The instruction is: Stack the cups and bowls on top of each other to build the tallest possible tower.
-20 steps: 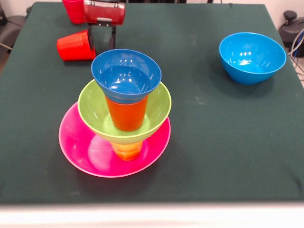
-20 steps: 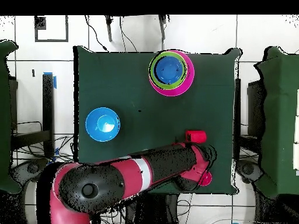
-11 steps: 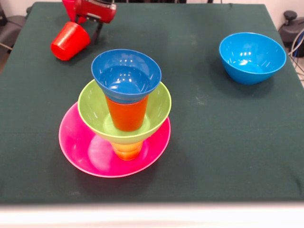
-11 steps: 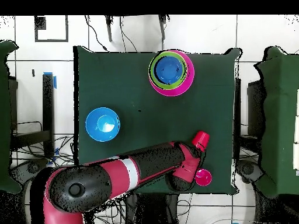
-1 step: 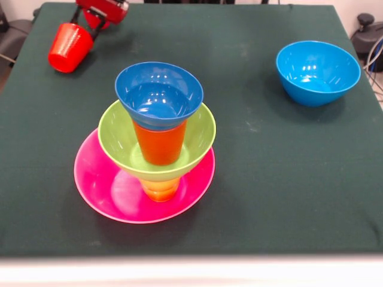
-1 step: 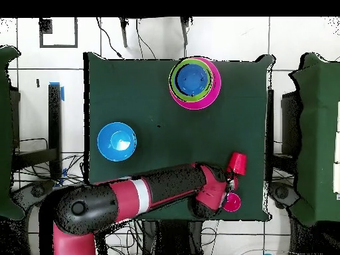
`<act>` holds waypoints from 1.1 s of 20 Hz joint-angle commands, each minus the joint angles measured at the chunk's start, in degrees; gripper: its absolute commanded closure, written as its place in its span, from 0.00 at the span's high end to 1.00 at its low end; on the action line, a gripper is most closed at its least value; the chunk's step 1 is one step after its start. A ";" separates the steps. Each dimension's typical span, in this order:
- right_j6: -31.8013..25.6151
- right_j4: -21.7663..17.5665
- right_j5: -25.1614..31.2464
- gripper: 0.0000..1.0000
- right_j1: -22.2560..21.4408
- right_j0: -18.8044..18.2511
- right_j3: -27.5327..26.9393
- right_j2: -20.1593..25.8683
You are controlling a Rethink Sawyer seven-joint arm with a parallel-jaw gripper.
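Dark green cloth [image 5: 281,179] is spread over a table set on a white tiled floor [image 6: 46,80], with cables seen around its edges in the overhead view. Near the front-left of the cloth in the front view, a tower [image 5: 157,137] is built: a wide hot pink bowl [image 5: 96,185] at the bottom, a yellow-orange cup [image 5: 160,190] standing in it, a lime green bowl [image 5: 200,134] resting on that cup, an orange tapered cup [image 5: 160,143] standing inside the green bowl, and a small dark blue bowl [image 5: 158,94] seated on top. A light blue bowl [image 5: 317,72] is placed upright on the cloth well apart from the tower, toward the far right corner in the front view. At the far left corner, the gripper [image 5: 84,27] of the red and black arm [image 6: 159,192] is seen clamped on a red cup [image 5: 69,46], which is held tilted, its open mouth turned down and toward the camera, above the cloth near the table's edge. In the overhead view, the same red cup [image 6: 237,163] is seen beside the arm's end, and a small pink round object [image 6: 232,202] is seen just below it by the table's edge; what it is cannot be told.
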 commanded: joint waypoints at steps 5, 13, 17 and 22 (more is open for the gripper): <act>-20.79 19.01 -23.93 0.00 6.95 0.62 -3.00 -1.05; -18.12 19.34 -27.99 0.00 8.25 0.24 -3.70 -2.65; -16.60 18.01 -26.58 0.00 9.02 0.50 -4.76 -3.48; -15.48 17.85 -26.47 1.00 9.46 1.00 -4.70 -4.37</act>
